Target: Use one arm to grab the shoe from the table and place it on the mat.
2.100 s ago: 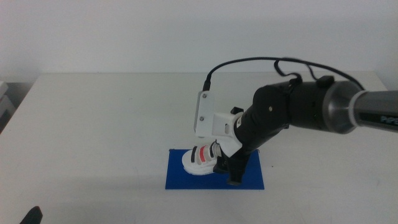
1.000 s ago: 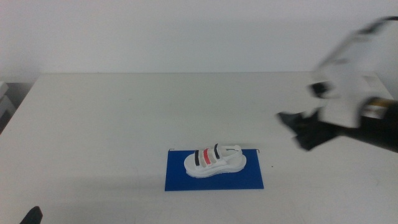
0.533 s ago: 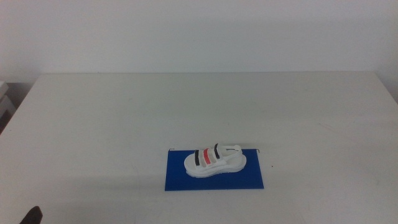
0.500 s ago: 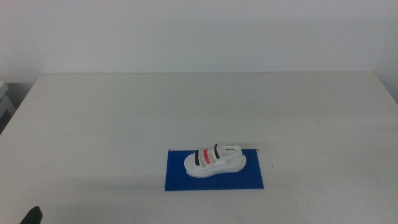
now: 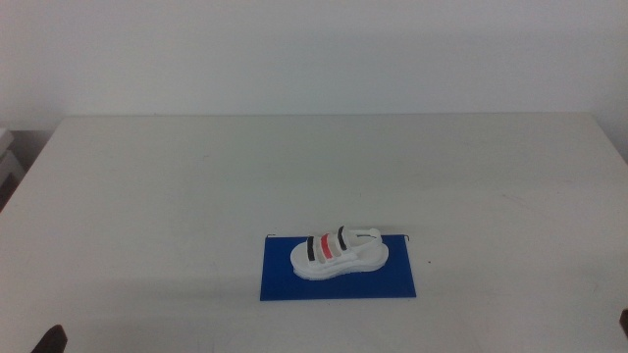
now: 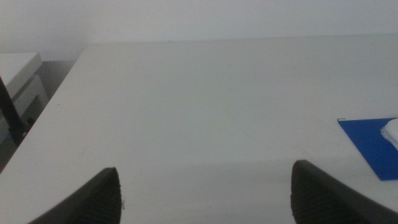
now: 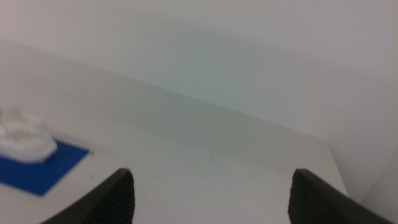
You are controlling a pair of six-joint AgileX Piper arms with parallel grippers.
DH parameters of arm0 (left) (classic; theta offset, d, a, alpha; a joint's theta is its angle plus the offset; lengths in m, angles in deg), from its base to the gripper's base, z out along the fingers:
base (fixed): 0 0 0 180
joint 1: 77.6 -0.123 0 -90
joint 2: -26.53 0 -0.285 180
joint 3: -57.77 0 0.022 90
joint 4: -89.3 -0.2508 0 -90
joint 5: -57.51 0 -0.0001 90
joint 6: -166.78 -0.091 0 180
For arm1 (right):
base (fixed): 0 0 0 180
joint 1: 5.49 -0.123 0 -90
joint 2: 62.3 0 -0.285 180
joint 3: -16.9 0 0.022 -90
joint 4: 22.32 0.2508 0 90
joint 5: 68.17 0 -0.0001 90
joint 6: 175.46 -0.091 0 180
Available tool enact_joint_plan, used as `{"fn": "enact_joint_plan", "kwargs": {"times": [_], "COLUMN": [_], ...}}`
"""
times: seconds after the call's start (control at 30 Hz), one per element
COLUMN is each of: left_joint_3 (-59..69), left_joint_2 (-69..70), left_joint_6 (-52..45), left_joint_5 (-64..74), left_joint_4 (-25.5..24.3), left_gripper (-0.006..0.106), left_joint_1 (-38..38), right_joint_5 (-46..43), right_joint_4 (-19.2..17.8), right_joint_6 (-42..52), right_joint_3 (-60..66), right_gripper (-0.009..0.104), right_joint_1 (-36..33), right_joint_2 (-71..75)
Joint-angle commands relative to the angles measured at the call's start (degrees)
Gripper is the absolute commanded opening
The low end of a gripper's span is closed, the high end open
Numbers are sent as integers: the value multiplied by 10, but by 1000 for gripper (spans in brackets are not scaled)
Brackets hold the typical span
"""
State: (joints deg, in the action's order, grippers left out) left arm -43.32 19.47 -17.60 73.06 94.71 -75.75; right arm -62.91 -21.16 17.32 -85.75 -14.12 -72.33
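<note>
The white sandal shoe with black, red and black straps lies flat on the dark blue mat, near the front middle of the pale table. Nothing holds it. The left gripper is open and empty, low over the table's left part; the mat's corner and a bit of the shoe show in its view. Only a dark tip of it shows in the middle view. The right gripper is open and empty, off to the right; its view shows the shoe on the mat.
The table's far edge meets a plain white wall. A pale cabinet or box stands beyond the table's left edge, also showing in the middle view.
The right arm let go of the shoe on the mat, pulled back to the right and left the middle view. The shoe has stayed still since.
</note>
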Motion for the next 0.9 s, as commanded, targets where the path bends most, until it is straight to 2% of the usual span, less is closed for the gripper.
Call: {"fn": "enact_joint_plan", "kwargs": {"times": [0.0,0.2,0.4,0.6,0.87], "left_joint_3": [4,4,4,4,4], "left_joint_2": [8,8,7,7,7], "left_joint_6": [3,3,3,3,3], "left_joint_5": [-46,-46,-46,-46,-46], "left_joint_4": [4,4,4,4,4], "left_gripper": [94,94,94,94,94], "left_joint_1": [3,3,3,3,3], "right_joint_5": [-45,-44,-88,-85,-85], "right_joint_4": [-30,-19,-3,23,32], "right_joint_6": [3,3,3,3,3], "right_joint_3": [5,18,18,18,18], "right_gripper": [63,63,63,63,63], "right_joint_1": [4,4,4,4,4], "right_joint_2": [9,39,43,43,43]}}
